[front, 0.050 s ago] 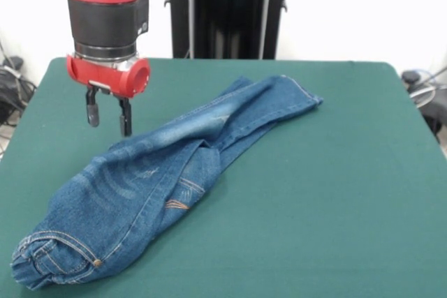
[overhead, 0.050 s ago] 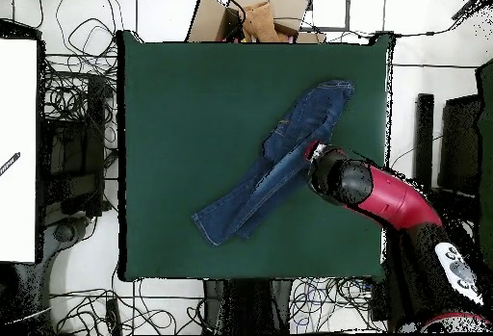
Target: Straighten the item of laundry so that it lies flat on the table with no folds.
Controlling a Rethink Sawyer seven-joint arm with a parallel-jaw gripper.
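The item of laundry (front, 0.050 s ago: pixel 160 179) is a small pair of blue jeans lying diagonally on the table (front, 0.050 s ago: pixel 328 193), waistband at the near left, legs running to the far right. One leg is folded over the other along the middle. In the overhead view the jeans (overhead, 0.050 s ago: pixel 274 164) stretch from the table's upper right to its lower middle. My gripper (front, 0.050 s ago: pixel 108 118) hangs open just above the cloth beside the jeans' upper edge, with nothing between its fingers. In the overhead view the arm's red and black wrist (overhead, 0.050 s ago: pixel 337 178) hides the fingers.
The green table (overhead, 0.050 s ago: pixel 173 111) is much larger than the jeans. Cables and boxes lie on the floor around it. A dark stand (front, 0.050 s ago: pixel 227 12) rises behind the far edge.
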